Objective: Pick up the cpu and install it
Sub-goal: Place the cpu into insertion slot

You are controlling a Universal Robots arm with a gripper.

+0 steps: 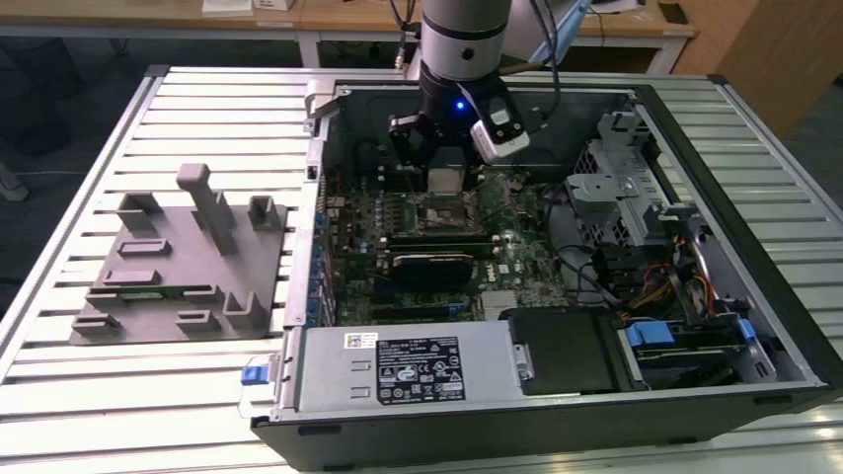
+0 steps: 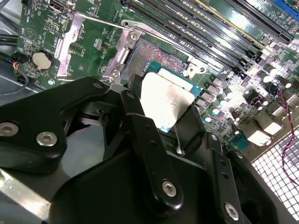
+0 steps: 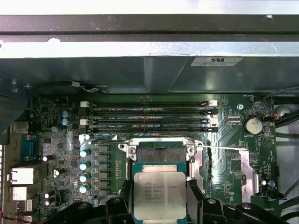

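Over the open socket [image 3: 161, 153], tool [image 3: 159, 189] grips the cpu [image 3: 159, 203] by its edges. Advice: hold level, square to the frame, lower gently, no sliding.

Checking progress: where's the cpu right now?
In the first wrist view the cpu is held in the gripper, partly overlapping the open socket, near the memory slots.

The counter [image 1: 185, 109] I work over is a pale metal top made of long slats that run across the exterior view. Two things sit directly on it. Toward the exterior view's left lies a flat grey fixture plate [image 1: 145, 321] carrying several upright blocks and posts. Just beside it, toward the right, the open computer case [image 1: 527, 420] lies on its side. Its edge perhaps touches the plate, though I cannot be sure.
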